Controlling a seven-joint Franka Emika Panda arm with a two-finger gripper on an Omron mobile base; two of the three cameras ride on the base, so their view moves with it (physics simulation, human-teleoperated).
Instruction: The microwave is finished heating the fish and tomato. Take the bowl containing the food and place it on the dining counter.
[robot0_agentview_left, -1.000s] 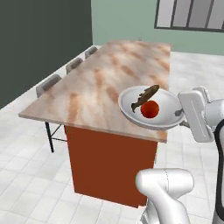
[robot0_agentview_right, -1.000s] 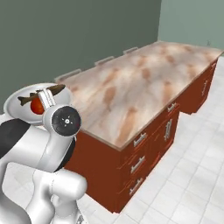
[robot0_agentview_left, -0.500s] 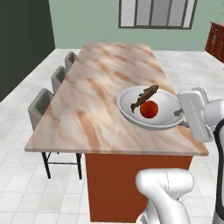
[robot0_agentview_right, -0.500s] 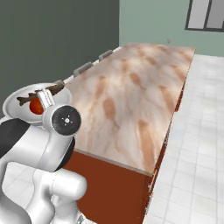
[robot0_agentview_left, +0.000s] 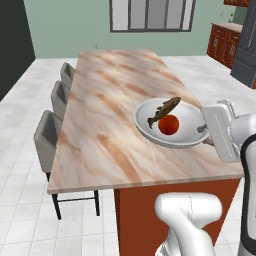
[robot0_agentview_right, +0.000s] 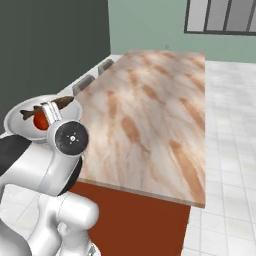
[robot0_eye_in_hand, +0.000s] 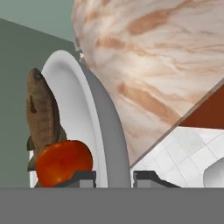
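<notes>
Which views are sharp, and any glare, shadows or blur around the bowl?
Left base view: crisp, flat light, bowl in even light, no glare on the dining counter. Right base view: sharp, arm blocks part of the bowl. Hand view: rolled sideways, tomato and fish sharp, soft sheen on the tomato.

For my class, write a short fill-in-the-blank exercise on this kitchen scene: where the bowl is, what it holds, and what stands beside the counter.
1. The gripper is shut on the rim of the white ____.
2. Inside the bowl, the fish lies next to a round red ____.
3. The bowl is held above the marble dining ____.
4. Along one long side of the dining counter stand three grey ____.

Missing words: bowl; tomato; counter; stools
</notes>
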